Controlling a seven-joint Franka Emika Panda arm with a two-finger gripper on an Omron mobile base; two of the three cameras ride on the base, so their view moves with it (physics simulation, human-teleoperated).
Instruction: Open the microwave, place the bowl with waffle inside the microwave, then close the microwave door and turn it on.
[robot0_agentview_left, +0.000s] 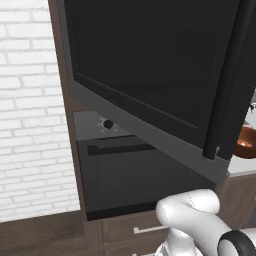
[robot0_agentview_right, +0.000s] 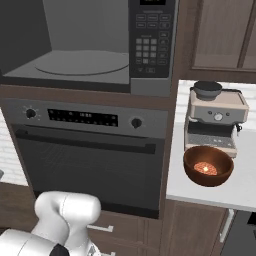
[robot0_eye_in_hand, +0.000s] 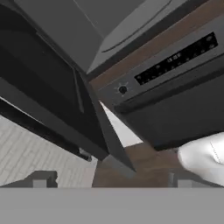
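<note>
Jaws are spread wide with nothing between them, gripper (robot0_eye_in_hand: 111, 179) kept low below the microwave door (robot0_agentview_left: 150, 75), which is swung open, exposing the microwave (robot0_agentview_right: 85, 45) cavity. The bowl (robot0_agentview_right: 208, 165) waits on the counter (robot0_agentview_right: 240, 192), by the coffee machine (robot0_agentview_right: 216, 117).

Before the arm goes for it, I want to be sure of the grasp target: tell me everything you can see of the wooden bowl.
The round, glossy reddish-brown wooden bowl sits upright on the pale countertop, right of the grey oven and just in front of the espresso machine. Inside lies a round waffle with a grid pattern. Nothing grips the bowl. In the left base view its edge peeks out behind the open microwave door.
</note>
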